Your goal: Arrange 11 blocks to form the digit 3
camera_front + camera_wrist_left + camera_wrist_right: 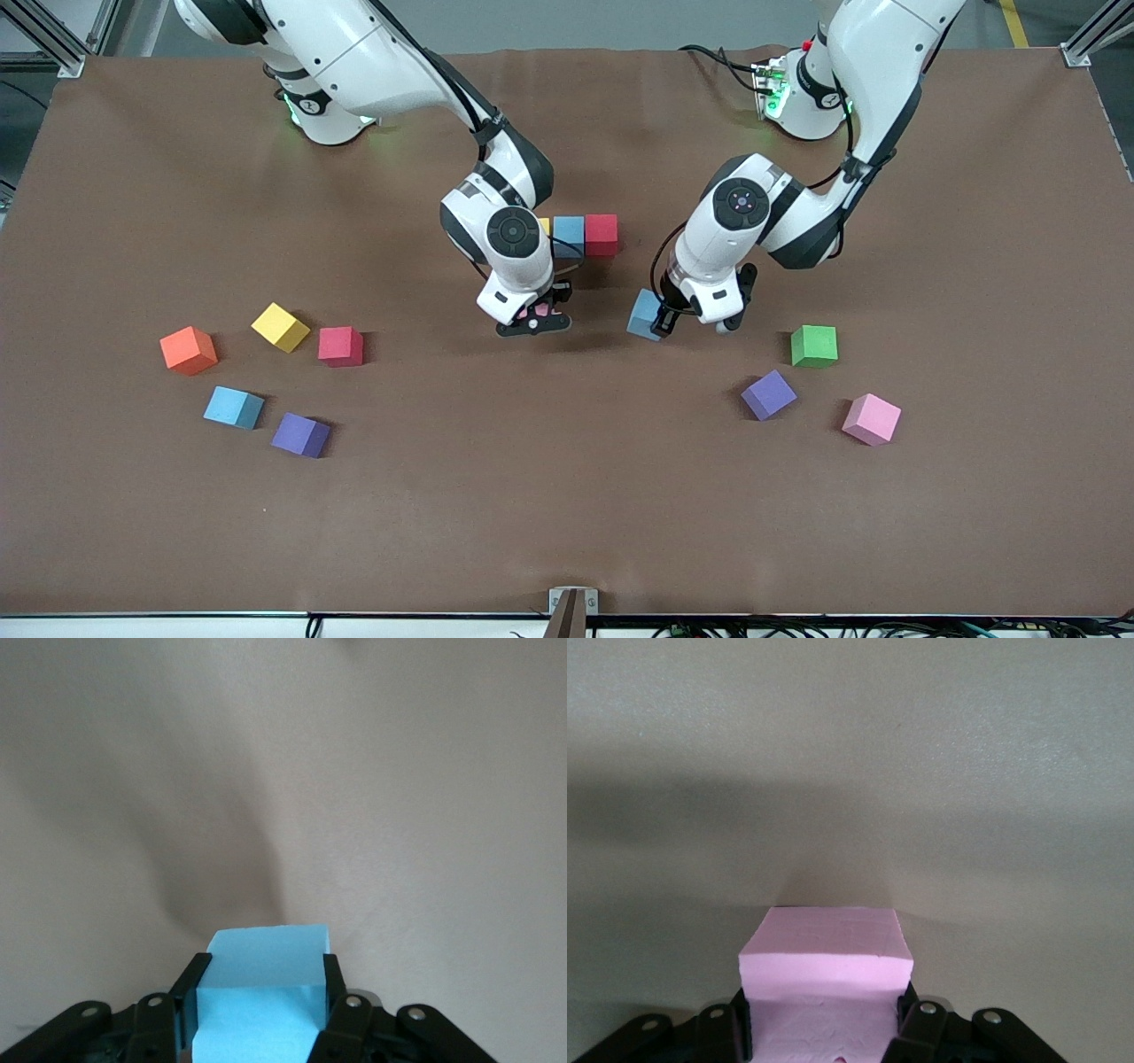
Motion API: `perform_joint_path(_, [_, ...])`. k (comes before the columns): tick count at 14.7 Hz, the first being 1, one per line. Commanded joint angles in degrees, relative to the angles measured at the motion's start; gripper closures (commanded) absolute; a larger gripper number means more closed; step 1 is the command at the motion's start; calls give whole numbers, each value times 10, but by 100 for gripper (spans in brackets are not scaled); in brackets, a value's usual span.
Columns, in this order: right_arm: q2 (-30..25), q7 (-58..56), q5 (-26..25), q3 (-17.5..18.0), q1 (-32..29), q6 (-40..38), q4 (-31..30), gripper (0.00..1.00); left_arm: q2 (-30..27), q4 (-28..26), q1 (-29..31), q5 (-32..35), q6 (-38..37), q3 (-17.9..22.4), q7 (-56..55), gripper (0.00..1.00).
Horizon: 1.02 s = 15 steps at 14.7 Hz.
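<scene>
Currently, step in hand: both arms carry a cube toward the started figure at the upper centre of the front view.
Left gripper: closed on a blue block, held tilted well above the cloth, right of centre; the clamp is confirmed in the left wrist view.
Right gripper: closed on a pink block, low over the cloth at centre, just below the started row.
Started row: a red block touches a second blue block; a yellow edge shows beside it, mostly hidden by the right arm.
Loose blocks: green, purple and pink at lower right; yellow, red, blue and purple at lower left.
Orange cube: lower left, not needed.
Digit 3: judged barely begun.
Next move: each held cube is to be set flush against the row, squared before release.
</scene>
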Motion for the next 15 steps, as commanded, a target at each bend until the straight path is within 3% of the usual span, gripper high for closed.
perform_joint_path(1, [-11,7,9,0,4,11,-28,73,25,34,-3,-5,-7,-3,-69,72])
perform_joint_path(6, [-28,7,9,0,3,16,-47,73,64,88,-10,-5,-13,-3,-167,71])
perform_joint_path(15, [-27,7,9,-1,3,24,-53,73,104,185,-45,2,-156,0,-173,71])
